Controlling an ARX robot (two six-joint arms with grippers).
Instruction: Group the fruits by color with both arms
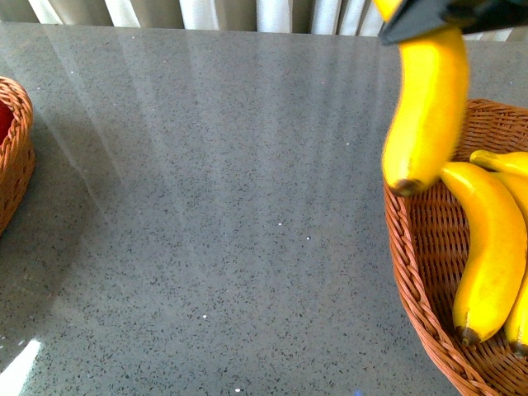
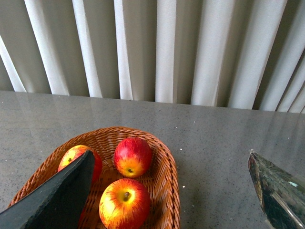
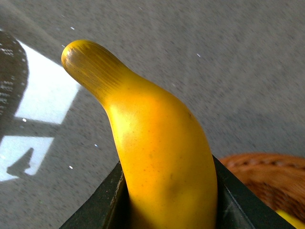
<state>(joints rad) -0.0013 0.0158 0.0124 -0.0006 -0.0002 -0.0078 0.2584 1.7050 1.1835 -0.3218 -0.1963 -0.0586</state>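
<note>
Right pincer (image 3: 167, 210) gripping glossy curved banana (image 1: 425, 115), woven wicker basket (image 1: 421, 272)

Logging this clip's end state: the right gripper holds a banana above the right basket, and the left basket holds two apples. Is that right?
Not quite. The left basket holds three apples, not two: one at the back, one in front and one partly hidden by the left gripper's finger, as the left wrist view shows. The rest stands: the right gripper holds a banana above the right basket.

1. The right gripper (image 1: 425, 21) is hanging high at the front view's upper right edge, jaws clamping a banana (image 1: 425, 107).
2. The left gripper (image 2: 171, 195) is holding its jaws wide apart, gripping nothing.
</note>
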